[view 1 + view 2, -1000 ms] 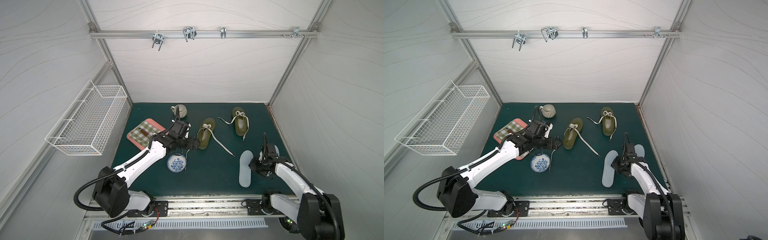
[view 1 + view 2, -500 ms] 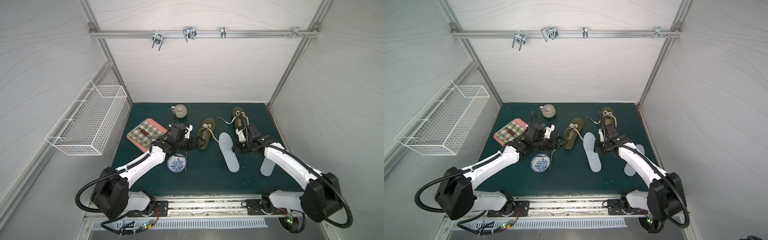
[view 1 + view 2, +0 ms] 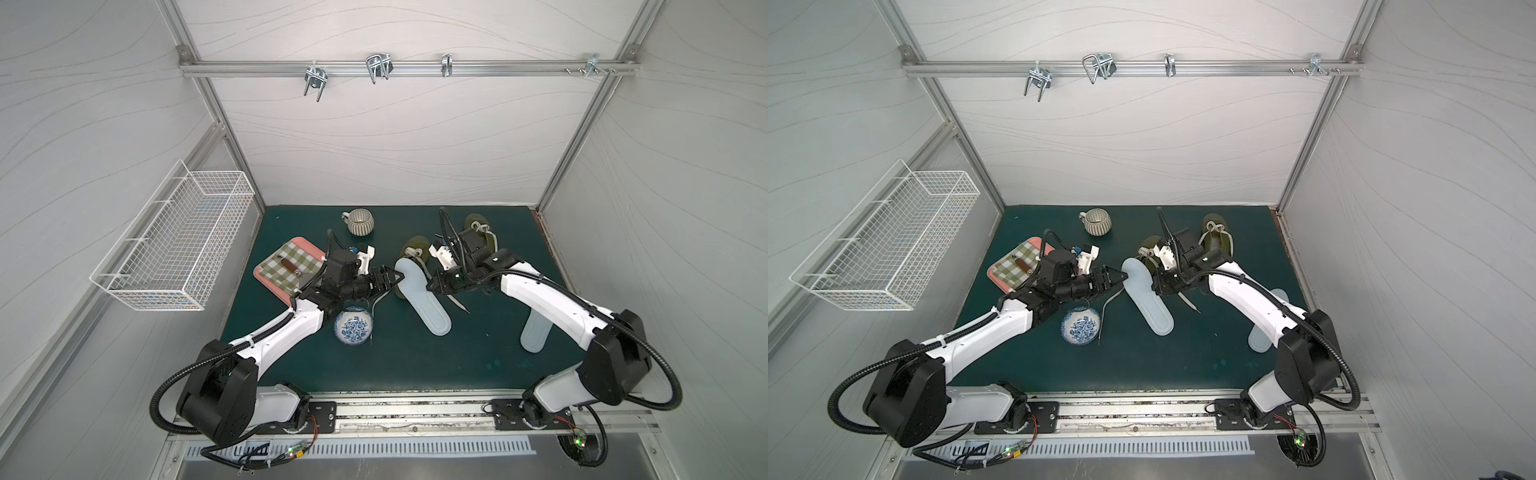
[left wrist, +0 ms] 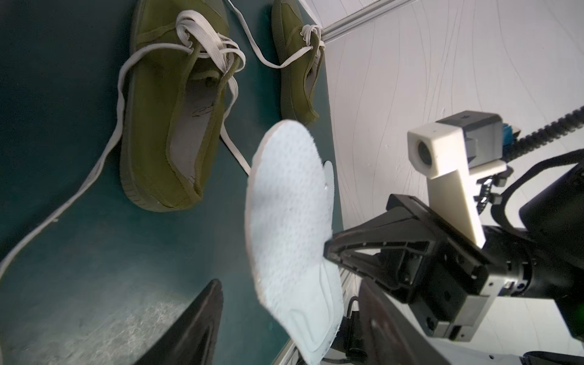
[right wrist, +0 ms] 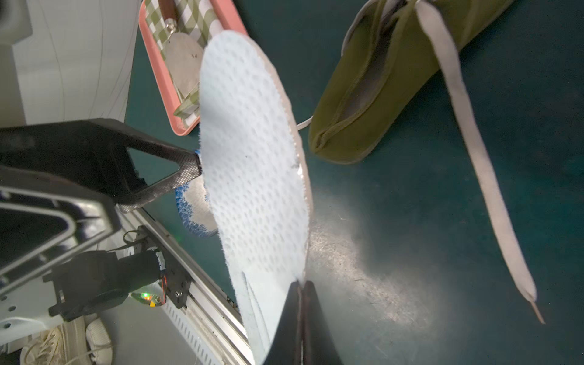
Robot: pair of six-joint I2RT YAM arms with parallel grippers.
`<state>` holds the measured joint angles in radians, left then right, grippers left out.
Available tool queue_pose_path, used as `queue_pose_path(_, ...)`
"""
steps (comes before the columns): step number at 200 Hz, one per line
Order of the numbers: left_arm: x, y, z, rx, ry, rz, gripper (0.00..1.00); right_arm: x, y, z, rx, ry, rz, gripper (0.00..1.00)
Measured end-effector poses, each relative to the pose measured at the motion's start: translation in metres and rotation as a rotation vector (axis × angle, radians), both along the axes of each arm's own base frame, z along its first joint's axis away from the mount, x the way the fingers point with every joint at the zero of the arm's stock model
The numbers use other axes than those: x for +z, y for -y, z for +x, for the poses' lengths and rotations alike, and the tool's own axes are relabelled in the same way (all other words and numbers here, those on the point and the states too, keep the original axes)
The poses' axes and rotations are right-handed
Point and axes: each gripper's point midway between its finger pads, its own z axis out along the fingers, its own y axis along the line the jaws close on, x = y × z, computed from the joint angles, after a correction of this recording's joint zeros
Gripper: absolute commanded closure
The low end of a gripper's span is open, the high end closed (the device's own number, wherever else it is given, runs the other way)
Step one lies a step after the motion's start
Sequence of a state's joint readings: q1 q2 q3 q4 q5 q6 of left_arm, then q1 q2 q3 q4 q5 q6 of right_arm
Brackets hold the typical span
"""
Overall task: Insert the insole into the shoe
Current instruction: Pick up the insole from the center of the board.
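Observation:
A pale blue insole [image 3: 419, 295] [image 3: 1146, 299] hangs tilted above the mat, its toe end over an olive shoe [image 3: 415, 245] [image 4: 170, 126] [image 5: 373, 94] lying with loose laces. My right gripper [image 3: 432, 286] [image 5: 300, 284] is shut on the insole's [image 5: 252, 177] long edge. From the other side my left gripper [image 3: 397, 277] [image 4: 289, 284] stands open with the insole [image 4: 290, 221] between its fingers. Neither finger [image 5: 189, 164] touches the insole's edge, and gaps show beside both.
A second olive shoe [image 3: 478, 224] lies behind my right arm. Another insole [image 3: 536, 332] lies on the mat at the front right. A blue-patterned bowl [image 3: 353, 328], pink tray [image 3: 289, 266] and striped cup [image 3: 360, 222] sit left. A wire basket [image 3: 174, 245] hangs on the left wall.
My right arm carried the insole from the front right of the mat up to the shoe. My left gripper's fingers narrowed and now stand around the insole.

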<state>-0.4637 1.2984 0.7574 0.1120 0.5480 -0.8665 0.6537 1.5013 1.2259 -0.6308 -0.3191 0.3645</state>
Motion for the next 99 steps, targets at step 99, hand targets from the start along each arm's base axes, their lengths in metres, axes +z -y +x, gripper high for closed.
queue_pose_path(99, -0.010, -0.017, 0.001, 0.049, -0.008, 0.055, 0.58, -0.002, -0.016, -0.017, 0.069, -0.037, 0.024, 1.00)
